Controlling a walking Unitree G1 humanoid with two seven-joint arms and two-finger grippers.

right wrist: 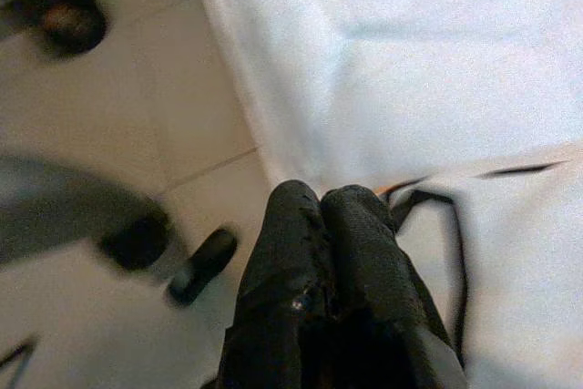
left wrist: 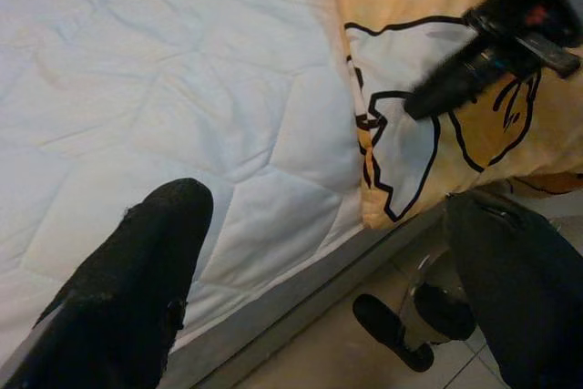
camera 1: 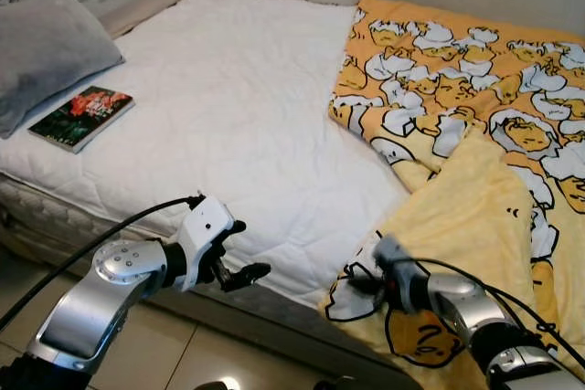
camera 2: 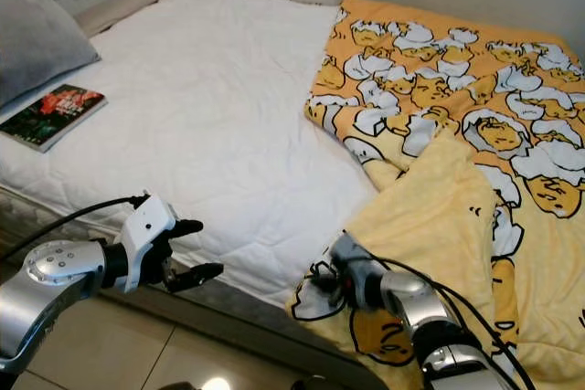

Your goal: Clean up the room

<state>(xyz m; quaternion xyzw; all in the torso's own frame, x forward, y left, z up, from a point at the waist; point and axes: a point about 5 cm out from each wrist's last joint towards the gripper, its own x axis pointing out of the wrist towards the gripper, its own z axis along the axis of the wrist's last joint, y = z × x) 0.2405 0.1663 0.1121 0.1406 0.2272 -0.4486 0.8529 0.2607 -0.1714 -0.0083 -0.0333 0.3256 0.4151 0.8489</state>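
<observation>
Left eye view: the yellow blanket (camera 1: 475,134) covers the bed's (camera 1: 228,107) right side, its corner hanging over the front edge. The right gripper (right wrist: 323,202) sits at that corner, fingers pressed together — cloth between them cannot be made out. The left gripper (camera 1: 239,253) hovers, spread wide, at the front edge. A book (camera 1: 82,116) lies by the grey pillow (camera 1: 46,52).

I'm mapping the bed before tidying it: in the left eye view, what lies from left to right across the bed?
Grey pillow → book → bare white mattress → yellow cartoon-print blanket, its near corner by the right claw.
</observation>
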